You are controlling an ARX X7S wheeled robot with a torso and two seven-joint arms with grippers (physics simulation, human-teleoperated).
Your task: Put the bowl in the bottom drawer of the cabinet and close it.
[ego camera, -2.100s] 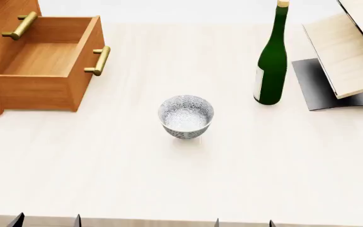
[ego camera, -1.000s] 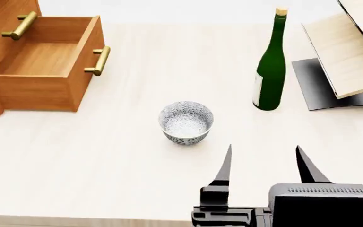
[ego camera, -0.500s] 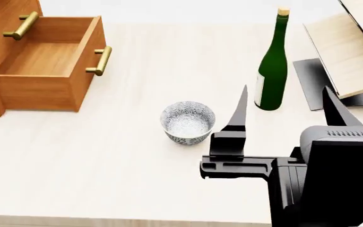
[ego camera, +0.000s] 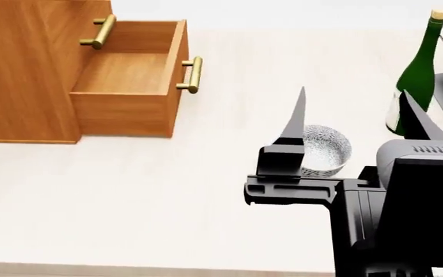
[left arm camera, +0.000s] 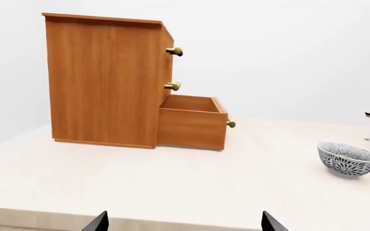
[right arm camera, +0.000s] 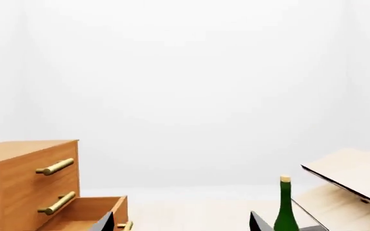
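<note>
Bowl: small round white bowl with grey-blue speckled pattern [ego camera: 323, 151] is sitting upright on the pale tabletop [ego camera: 129, 190], well apart from the drawer; also showing in the left wrist view [left arm camera: 348, 159].
Right gripper: your black right gripper [ego camera: 355, 118] is hovering over the tabletop with its jaws spread wide; in the head view one fingertip [ego camera: 296, 118] is overlapping the bowl's rim, the other is showing in front of the bottle's base. Whether anything is touching the bowl, you cannot tell.
Left gripper: only two dark tips of your left gripper [left arm camera: 181, 222] are poking into the left wrist view, jaws spread apart, gripping nothing.
Bottom drawer: the shallow orange-brown wooden bottom drawer with a brass bar handle [ego camera: 133, 78] is standing pulled out and looking empty inside.
Cabinet: the tall orange-brown wood-grain cabinet [ego camera: 29, 69] is standing at the far left of the tabletop; the two upper drawers are sitting pushed in.
Bottle: green glass wine bottle [ego camera: 415, 75] is standing upright near the bowl, on its far right side.
Rack: pale wooden slanted rack [right arm camera: 352, 175] is showing just beside the bottle in the right wrist view.
</note>
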